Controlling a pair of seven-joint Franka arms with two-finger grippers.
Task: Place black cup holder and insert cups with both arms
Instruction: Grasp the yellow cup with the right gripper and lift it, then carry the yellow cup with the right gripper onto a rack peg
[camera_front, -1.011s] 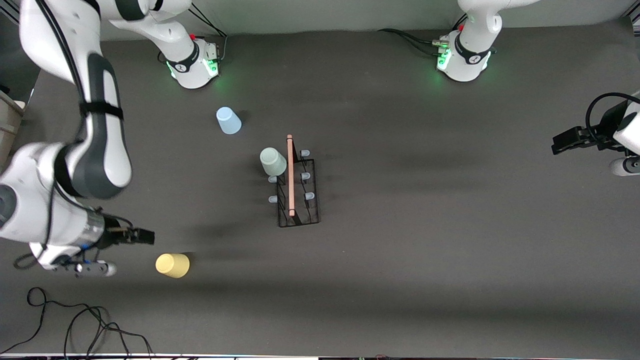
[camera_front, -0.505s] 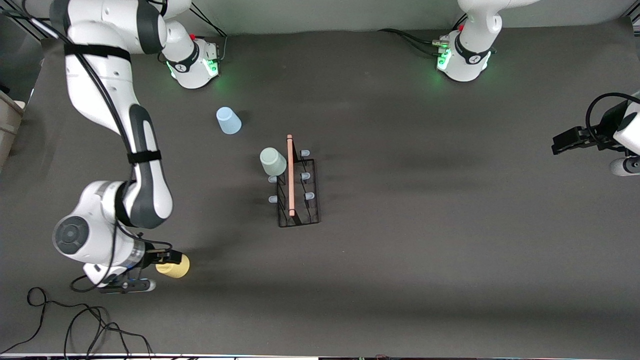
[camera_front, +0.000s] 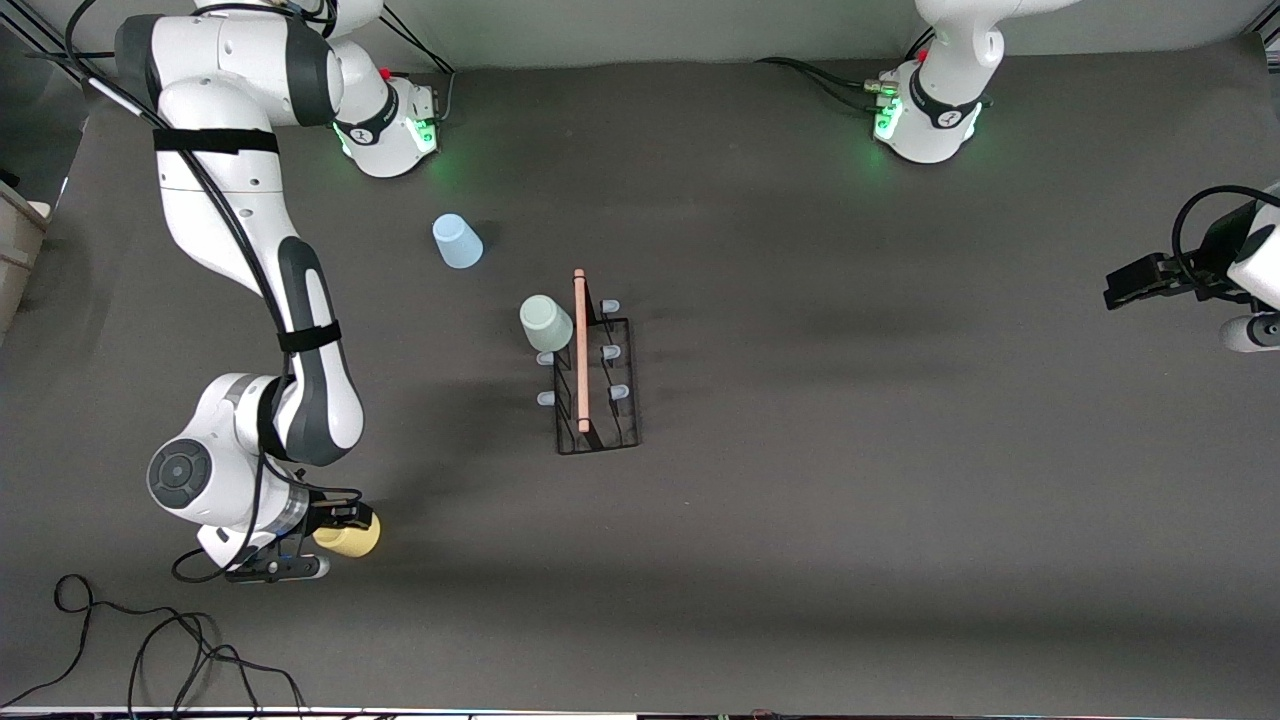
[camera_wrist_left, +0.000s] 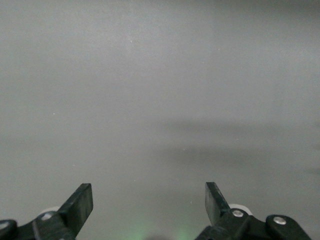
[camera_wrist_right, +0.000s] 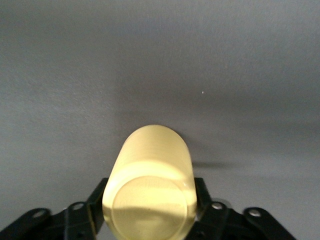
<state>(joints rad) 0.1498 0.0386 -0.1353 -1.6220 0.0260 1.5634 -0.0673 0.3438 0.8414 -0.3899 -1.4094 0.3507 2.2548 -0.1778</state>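
Note:
The black cup holder (camera_front: 597, 395) stands mid-table, its wooden rod (camera_front: 580, 350) on top. The pale green cup (camera_front: 546, 322) sits on a peg at the end of the rack farther from the front camera. The light blue cup (camera_front: 457, 241) stands upside down nearer the right arm's base. The yellow cup (camera_front: 350, 537) stands upside down near the front, toward the right arm's end. My right gripper (camera_front: 343, 521) is closing on it, fingers on both sides, as the right wrist view shows (camera_wrist_right: 148, 200). My left gripper (camera_front: 1122, 287) waits open and empty at the left arm's end (camera_wrist_left: 149, 192).
Loose black cables (camera_front: 150, 640) lie at the table's front edge, near the right arm's end. Five pale-tipped pegs (camera_front: 619, 391) on the rack are bare.
My right arm came down to the yellow cup and its fingers now flank it. The cup, the rack and the left arm have not moved.

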